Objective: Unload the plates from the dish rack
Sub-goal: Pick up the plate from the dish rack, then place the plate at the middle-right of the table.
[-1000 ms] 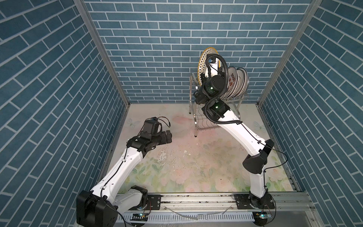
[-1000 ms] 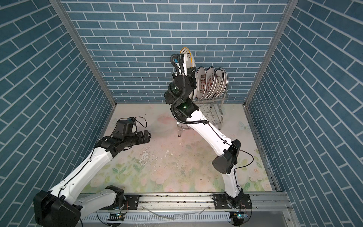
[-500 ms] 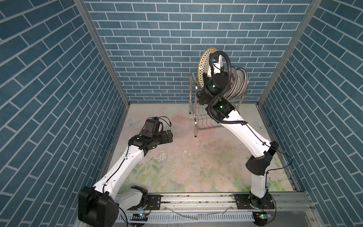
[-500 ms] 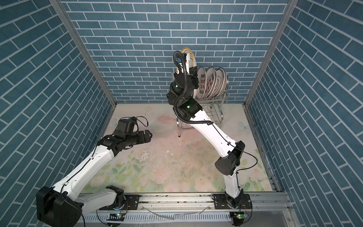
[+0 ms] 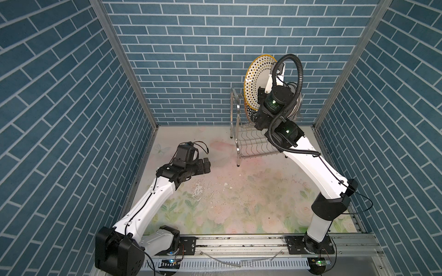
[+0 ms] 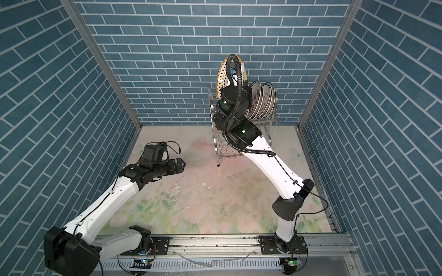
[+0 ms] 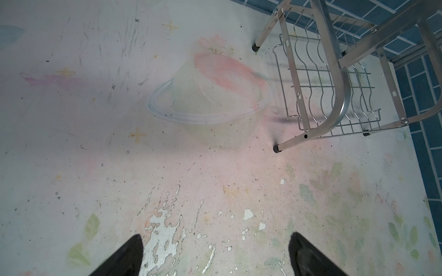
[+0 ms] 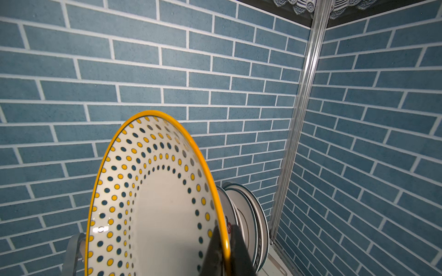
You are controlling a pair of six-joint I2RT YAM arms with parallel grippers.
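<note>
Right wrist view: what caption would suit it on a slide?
Right gripper shut on the rim of a yellow-edged dotted plate, other plates standing just behind.

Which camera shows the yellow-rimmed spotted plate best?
Right wrist view: the spotted plate is large and sharp, right pincer shut on its rim. Both top views show the plate small, partly behind the arm; left wrist view misses it.

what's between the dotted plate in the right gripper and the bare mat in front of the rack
Nothing visible on the mat. The dotted plate, gripped at its rim by the right gripper, has its lower edge hidden behind the arm, so clearance from the dish rack prongs is unclear.
</note>
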